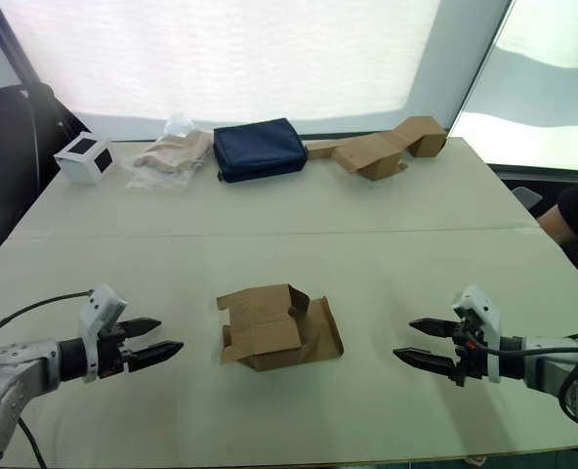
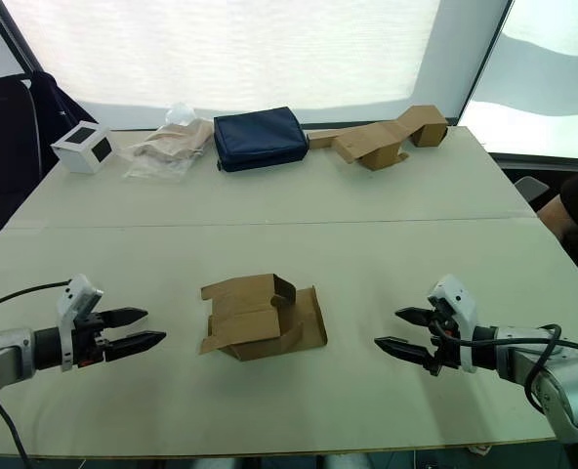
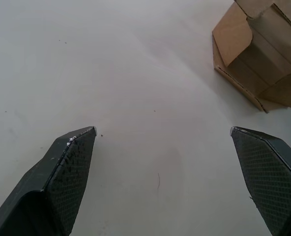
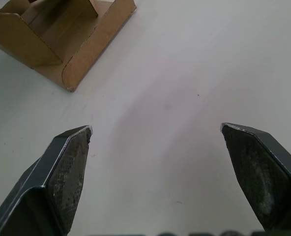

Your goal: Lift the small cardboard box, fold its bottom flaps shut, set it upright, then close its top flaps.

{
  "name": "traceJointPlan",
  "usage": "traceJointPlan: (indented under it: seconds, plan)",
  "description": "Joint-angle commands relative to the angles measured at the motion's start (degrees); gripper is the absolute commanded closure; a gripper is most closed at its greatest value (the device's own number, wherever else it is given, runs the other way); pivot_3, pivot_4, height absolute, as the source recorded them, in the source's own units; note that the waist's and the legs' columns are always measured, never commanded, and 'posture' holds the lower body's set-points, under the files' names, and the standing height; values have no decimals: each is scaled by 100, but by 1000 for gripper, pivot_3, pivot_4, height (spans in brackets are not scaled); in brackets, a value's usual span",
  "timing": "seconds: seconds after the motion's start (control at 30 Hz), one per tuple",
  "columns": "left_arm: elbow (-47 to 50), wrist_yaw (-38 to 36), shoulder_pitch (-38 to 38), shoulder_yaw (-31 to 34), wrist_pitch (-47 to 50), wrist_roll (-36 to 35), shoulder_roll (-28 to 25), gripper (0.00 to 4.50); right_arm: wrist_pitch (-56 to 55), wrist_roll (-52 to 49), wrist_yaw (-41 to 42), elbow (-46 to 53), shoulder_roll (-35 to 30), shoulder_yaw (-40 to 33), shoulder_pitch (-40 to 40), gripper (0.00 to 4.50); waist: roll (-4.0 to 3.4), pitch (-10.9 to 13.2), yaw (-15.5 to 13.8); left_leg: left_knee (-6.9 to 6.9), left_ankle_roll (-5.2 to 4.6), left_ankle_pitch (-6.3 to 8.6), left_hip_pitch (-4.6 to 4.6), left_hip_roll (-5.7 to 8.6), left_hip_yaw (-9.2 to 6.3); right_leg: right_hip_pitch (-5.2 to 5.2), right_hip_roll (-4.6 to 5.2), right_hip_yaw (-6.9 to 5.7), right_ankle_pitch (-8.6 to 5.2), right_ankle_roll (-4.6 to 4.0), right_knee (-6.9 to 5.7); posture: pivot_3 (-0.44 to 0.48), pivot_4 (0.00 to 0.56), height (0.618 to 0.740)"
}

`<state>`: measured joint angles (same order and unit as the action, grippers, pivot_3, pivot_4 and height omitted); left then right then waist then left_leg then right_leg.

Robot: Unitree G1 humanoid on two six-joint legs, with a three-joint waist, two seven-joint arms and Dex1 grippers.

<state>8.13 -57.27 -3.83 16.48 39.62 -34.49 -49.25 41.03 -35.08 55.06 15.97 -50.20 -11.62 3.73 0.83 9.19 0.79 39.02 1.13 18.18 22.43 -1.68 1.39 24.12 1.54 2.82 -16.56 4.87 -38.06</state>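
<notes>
The small cardboard box (image 1: 274, 327) sits half-folded near the front middle of the table, its brown flaps (image 1: 320, 330) partly folded up. My left gripper (image 1: 159, 341) hovers open to the box's left, a short gap away, holding nothing. On the other side my right gripper (image 1: 418, 342) is open too, pointing at the box from a somewhat wider gap. A corner of the box (image 3: 258, 59) appears in the left wrist view, and its edge (image 4: 62, 44) in the right wrist view.
Along the back of the table (image 1: 367, 234) stand a white cube with black squares (image 1: 84, 156), a crumpled plastic bag (image 1: 172, 156), a dark blue pouch (image 1: 260, 149) and a long bent cardboard piece (image 1: 382, 149). A person's arm (image 1: 574, 217) shows at the right edge.
</notes>
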Motion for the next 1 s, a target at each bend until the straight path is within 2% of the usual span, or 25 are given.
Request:
traceJointPlan:
  seconds: [0.03, 0.5, 0.67, 0.87, 1.0]
  plan:
    - [-19, 9, 101, 19, -207, 112, -25, 0, -20, -1, -31, 119, -24, -87, -84, 69, 0, 0, 2, 0, 0, 0, 0, 0, 0, 0, 0, 0, 0, 0, 0, 0, 150, 740]
    - [-96, 228, 259, 139, -169, 96, 90, 0, -86, -8, 16, 74, 68, -60, -159, 69, 0, 0, 1, 2, 0, 0, -1, 0, 0, 0, 0, 0, 0, 1, -3, 0, 150, 740]
    - [-85, 567, 454, 199, -202, 156, 193, 0, -170, 162, -64, -50, 77, -16, -276, 69, 0, 0, 0, 2, 0, 0, -1, 0, 0, 0, 0, 0, 1, 1, -3, 0, 150, 740]
    - [1, 722, 631, 422, 516, -440, 308, 0, -137, 122, 29, -28, -56, -194, -439, 69, 0, 0, 7, 4, 0, 0, 0, 1, 0, 0, 2, 0, 1, 2, -5, 0, 150, 740]
    - [17, 212, 564, 577, 1906, -1535, 31, 0, 148, -170, 192, 597, -283, -287, -409, 69, 0, 0, 17, 4, 0, 0, -1, 0, -1, 1, 1, 0, 1, 2, -8, 0, 150, 740]
